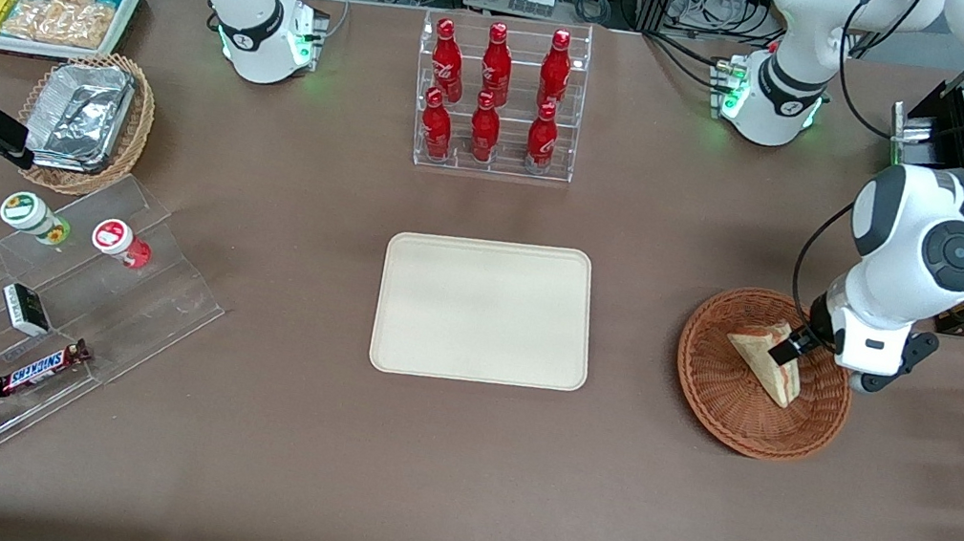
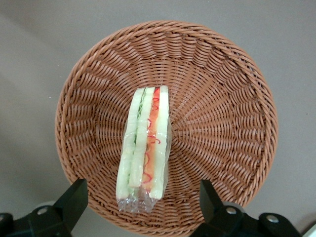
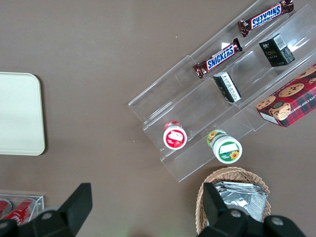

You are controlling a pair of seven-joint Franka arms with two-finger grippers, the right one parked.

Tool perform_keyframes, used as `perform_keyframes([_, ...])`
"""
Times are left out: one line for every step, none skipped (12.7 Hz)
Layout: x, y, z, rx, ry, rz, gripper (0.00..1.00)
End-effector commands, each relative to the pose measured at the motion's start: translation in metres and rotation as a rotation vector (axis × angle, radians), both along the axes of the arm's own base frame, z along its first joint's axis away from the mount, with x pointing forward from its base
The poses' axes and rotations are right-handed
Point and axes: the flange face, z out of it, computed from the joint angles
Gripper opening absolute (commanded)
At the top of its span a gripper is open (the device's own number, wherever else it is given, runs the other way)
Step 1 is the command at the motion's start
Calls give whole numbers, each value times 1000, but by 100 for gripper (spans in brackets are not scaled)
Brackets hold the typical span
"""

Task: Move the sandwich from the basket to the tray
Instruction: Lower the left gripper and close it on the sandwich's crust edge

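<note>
gripper (image 1: pixel 793 351): over the basket (image 1: pixel 714 394), fingers spread wide either side of the sandwich (image 1: pixel 767 362), not touching it | sandwich: on edge in the basket, clear of the rim all round | tray (image 1: pixel 485 310): bare, well apart toward the parked arm, open tabletop between

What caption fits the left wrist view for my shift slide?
Open gripper poised above the wrapped sandwich lying in the wicker basket.
</note>
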Motion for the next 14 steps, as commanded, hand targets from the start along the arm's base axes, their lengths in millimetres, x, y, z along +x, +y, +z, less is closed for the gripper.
perform_keyframes([0, -5, -20, -8, -17, 31, 100])
perform_keyframes([-1, -6, -27, -10, -28, 32, 100])
perform_keyframes([-2, -6, -38, -12, -26, 32, 100])
perform_keyframes([-4, -6, -45, -13, -24, 31, 100])
perform_keyframes([-6, -6, -54, -14, -26, 29, 100])
perform_keyframes([-9, -6, -63, -15, -24, 27, 100])
perform_keyframes([-11, -6, -67, -15, -26, 24, 100])
perform_keyframes([-13, -6, -72, -14, -17, 21, 100])
perform_keyframes([-14, -6, -73, -13, -13, 21, 100])
perform_keyframes([-14, -6, -74, -13, -12, 20, 95])
perform_keyframes([-15, -6, -74, -13, -9, 21, 54])
perform_keyframes([-15, -6, -72, -12, -6, 9, 2])
perform_keyframes([-15, -6, -71, -10, -1, 2, 0])
perform_keyframes([-15, -6, -67, -5, 5, -4, 0])
